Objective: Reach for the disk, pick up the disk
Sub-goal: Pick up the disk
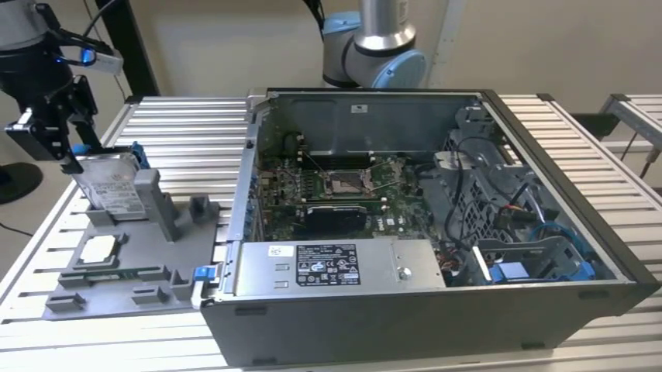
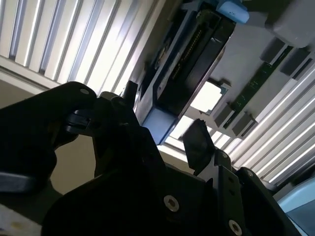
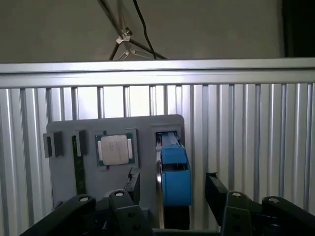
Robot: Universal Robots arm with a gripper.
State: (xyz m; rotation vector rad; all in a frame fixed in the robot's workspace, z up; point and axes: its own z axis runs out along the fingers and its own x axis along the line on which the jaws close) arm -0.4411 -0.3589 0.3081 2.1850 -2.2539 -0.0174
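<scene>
Exterior view: the disk (image 1: 107, 186) is standing on edge in a slot of the grey holder (image 1: 155, 256), which is lying on the slatted worktop (image 1: 176, 116). The jaws are hanging directly over the disk's upper end.

First wrist view: the jaws are standing wide open and gripping nothing. The disk's blue-bracketed edge (image 3: 174, 169) is sitting between them, with a visible gap on each side. One fingertip (image 3: 132, 187) is flanking one broad face and the other fingertip (image 3: 214, 189) is flanking the opposite face. Second wrist view is agreeing: the disk (image 2: 194, 64) is running away from the jaws, its near end lying between the two pads, no contact visible.

Judgement on placement: the on-edge slot is presenting both flat faces to the jaws, so a straddling approach along the narrow edge is giving them parallel surfaces to close on. Reach is looking nearly done; the grasp is not yet made.

Surroundings:
- The chip (image 3: 114, 149) is resting in its pocket of the holder, just beyond one jaw and beside the disk.
- A green memory strip (image 3: 78, 167) is lying farther out on that same side.
- An upright post of the holder (image 1: 145, 194) is standing just beside the disk; I judge it the closest thing that a jaw could foul.
- The open computer case (image 1: 435, 232) is sitting well apart from the jaws and is not obstructing.
</scene>
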